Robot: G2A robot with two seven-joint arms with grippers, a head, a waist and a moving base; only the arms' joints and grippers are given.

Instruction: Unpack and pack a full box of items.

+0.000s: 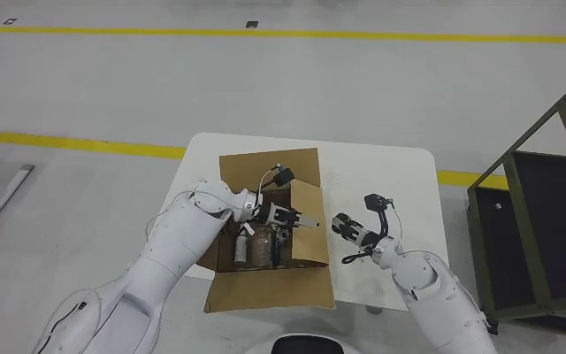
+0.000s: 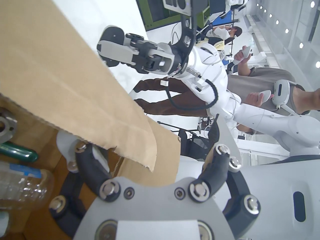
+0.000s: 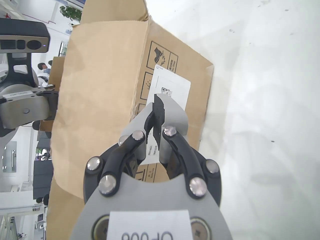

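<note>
One open cardboard box (image 1: 270,168) sits on a white counter (image 1: 389,177), three of its flaps folded outward and the right-hand one leaning inward over the opening. Two white robot arms are at the box.

The left arm comes in over the box's open top. Its tool (image 1: 299,219) is at the box's right-hand flap with its two fingers spread wide. In the left wrist view, the torn edge of that flap passes between the fingers of the left tool (image 2: 142,136), one finger inside the box and one outside. The fingers do not visibly close on the cardboard.

The right arm rests outside the box, just beside its right wall. Its tool (image 1: 339,223) has its two fingers pressed together with nothing between them. In the right wrist view, the tips of the right tool (image 3: 156,106) are close to one white label (image 3: 172,88) stuck on the box's outer wall; whether they touch it cannot be told.

At least four items can be made out inside the box: one clear plastic bottle (image 2: 25,188), one dark green tube (image 2: 18,151), one metal ring (image 2: 5,126) and one white cylinder. They lie close together on the box floor.
</note>
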